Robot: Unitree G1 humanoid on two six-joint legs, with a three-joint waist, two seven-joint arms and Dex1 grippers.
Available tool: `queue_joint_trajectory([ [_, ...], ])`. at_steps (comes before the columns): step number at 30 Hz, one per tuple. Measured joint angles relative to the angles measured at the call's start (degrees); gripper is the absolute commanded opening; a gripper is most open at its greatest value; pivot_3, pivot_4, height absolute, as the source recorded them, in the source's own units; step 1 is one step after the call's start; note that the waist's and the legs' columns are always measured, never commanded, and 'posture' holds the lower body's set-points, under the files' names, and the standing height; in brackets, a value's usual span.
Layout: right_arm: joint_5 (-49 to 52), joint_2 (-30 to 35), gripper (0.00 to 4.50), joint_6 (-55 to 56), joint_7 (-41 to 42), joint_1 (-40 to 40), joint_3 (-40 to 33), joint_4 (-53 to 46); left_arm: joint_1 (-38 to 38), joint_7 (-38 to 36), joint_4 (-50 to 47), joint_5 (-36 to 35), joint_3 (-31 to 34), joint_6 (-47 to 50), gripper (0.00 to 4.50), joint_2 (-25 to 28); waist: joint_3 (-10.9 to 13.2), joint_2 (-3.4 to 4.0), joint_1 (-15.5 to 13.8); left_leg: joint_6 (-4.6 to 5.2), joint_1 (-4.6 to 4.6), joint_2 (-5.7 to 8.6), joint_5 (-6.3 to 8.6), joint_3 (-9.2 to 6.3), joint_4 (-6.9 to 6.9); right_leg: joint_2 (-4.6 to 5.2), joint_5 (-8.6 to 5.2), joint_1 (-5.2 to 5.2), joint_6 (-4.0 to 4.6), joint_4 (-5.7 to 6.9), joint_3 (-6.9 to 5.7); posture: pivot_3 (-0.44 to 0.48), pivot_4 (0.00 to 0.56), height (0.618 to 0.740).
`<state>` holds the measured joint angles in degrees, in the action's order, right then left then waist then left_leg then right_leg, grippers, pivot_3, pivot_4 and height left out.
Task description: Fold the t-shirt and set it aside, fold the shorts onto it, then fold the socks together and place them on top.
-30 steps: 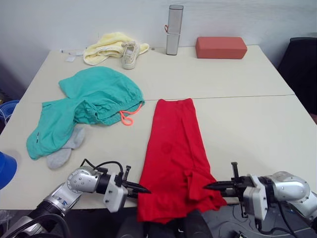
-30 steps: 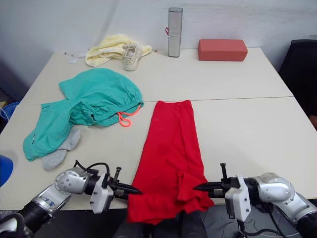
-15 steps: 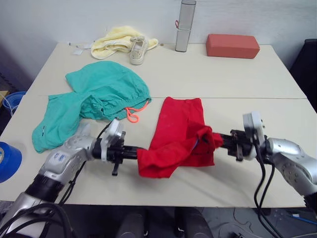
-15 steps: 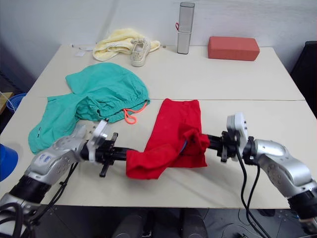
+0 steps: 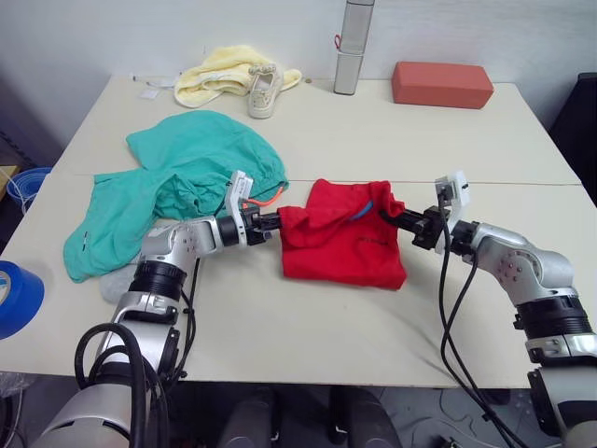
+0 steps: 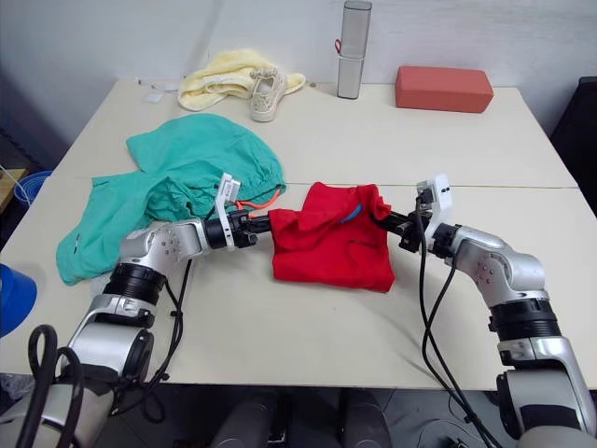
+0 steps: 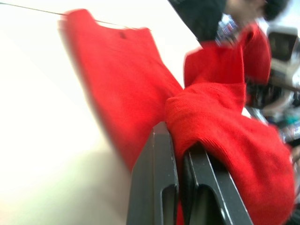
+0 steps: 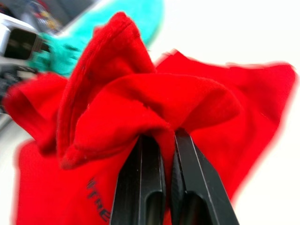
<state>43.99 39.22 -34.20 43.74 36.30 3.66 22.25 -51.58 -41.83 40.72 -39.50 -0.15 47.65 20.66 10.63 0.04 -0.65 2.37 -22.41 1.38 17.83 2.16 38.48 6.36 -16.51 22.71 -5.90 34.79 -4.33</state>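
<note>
Beige table [image 5: 308, 317], one t-shirt [image 5: 340, 247] pinched by two end effectors, one shorts [image 5: 177, 182]

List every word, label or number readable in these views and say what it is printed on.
"FRE": dark letters on the bright red cotton t-shirt, seen in the right wrist view; the rest is cut off behind the right gripper.
The same dark print on the t-shirt in the head views: too small to read.

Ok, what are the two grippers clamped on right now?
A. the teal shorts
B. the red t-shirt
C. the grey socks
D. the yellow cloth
B: the left gripper and right gripper each pinch a corner of the red t-shirt, folded over on the table.
</note>
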Motion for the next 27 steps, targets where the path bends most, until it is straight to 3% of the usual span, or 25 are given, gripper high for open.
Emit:
queue_joint_trajectory([
  [12,-10.6,-6.7,0.0,1.1,-1.8,7.9,-4.5,14.9,-7.2,2.7,15.2,8.0,6.0,-7.5,0.04,-5.0,0.0,-0.03,0.4,-0.1,0.01,0.05,-0.05,0.09,0.0,-0.01,0.01,0.08,-0.01,0.13,-0.15,0.0,0.15,0.74],
  [14,-11.0,-7.4,0.0,0.6,-1.9,8.4,-5.8,15.8,-8.0,3.5,17.0,9.1,6.7,-8.9,0.49,-5.7,0.0,-0.03,0.6,-0.11,0.01,0.05,-0.06,0.09,0.0,-0.01,0.01,0.08,-0.01,0.15,-0.16,0.0,0.15,0.74],
  [15,-11.1,-7.5,0.53,0.2,-2.0,8.5,-6.6,16.1,-8.5,4.0,17.9,9.6,7.1,-9.4,0.68,-6.1,0.0,-0.04,0.6,-0.12,0.01,0.05,-0.06,0.08,0.0,-0.01,0.01,0.08,-0.01,0.16,-0.16,0.0,0.15,0.74],
  [22,-11.2,-6.7,2.74,-3.7,-2.2,8.3,-11.3,15.5,-8.8,7.7,17.7,11.6,10.6,-11.3,2.79,-6.3,0.0,-0.03,0.7,-0.14,0.02,0.04,-0.06,0.1,-0.04,0.0,0.01,0.12,-0.01,0.18,-0.13,0.0,0.15,0.74],
  [27,-10.7,-1.7,4.49,-7.7,0.3,5.3,-15.3,9.6,-1.7,7.6,2.3,11.9,10.8,-10.8,4.45,-4.5,0.0,-0.03,0.7,-0.19,0.04,0.04,-0.05,0.1,-0.19,0.04,0.01,0.13,-0.01,0.12,0.02,0.0,0.15,0.74],
])
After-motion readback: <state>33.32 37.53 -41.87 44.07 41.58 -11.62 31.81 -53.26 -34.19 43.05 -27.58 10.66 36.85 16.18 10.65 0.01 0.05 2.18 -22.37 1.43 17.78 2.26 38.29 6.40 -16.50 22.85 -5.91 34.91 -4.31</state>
